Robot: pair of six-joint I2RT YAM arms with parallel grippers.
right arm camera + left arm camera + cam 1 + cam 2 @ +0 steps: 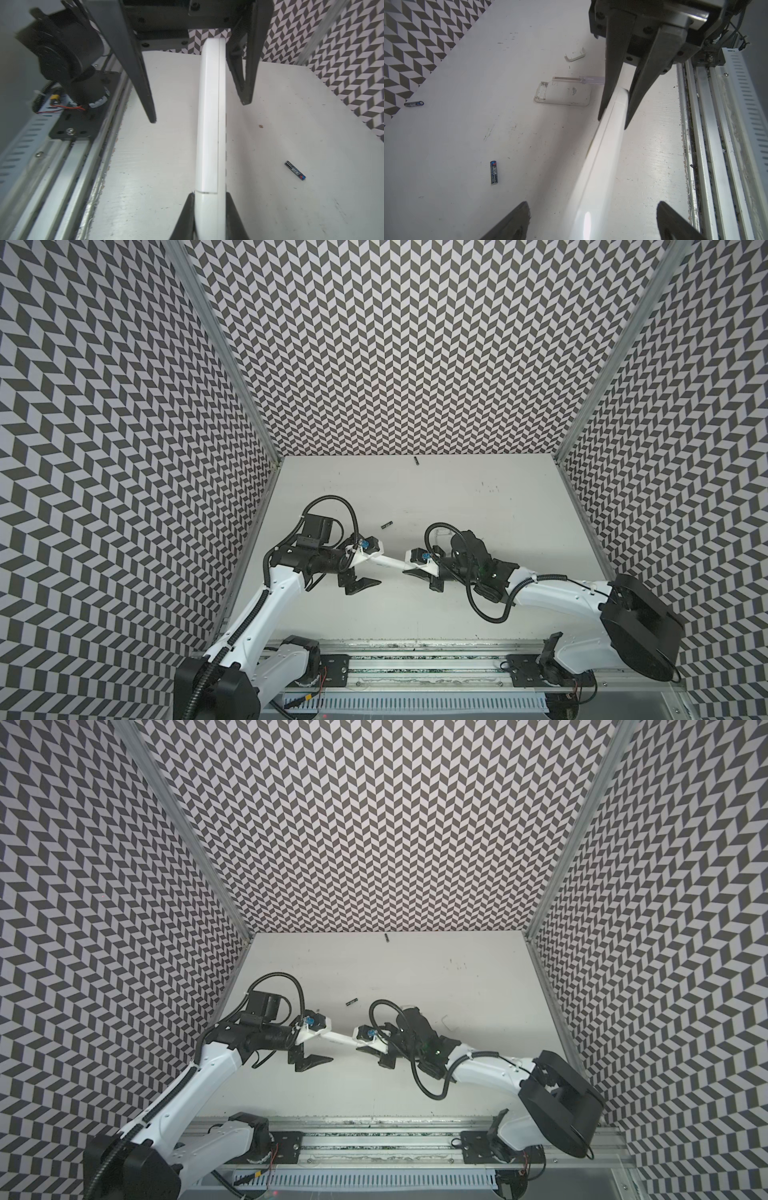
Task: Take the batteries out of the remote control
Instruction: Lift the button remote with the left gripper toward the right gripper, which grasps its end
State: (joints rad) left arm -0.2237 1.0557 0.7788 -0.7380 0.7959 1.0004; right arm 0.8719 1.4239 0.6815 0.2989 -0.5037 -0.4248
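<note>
While the right hand (209, 195) is clamped on one end of a white remote control (209, 124), the left hand (593, 203) has its fingers wide apart on either side of the other end, clear of it. One battery (387, 525) lies loose on the bench (395, 614) near the middle, just behind the left hand; a second battery (415, 460) lies far back by the patterned wall. Left wrist view: a second white remote (564, 96) lies flat, end recess uncovered, with a clear-handled screwdriver (577, 79) just beside it and a small white cover (575, 55) nearby.
</note>
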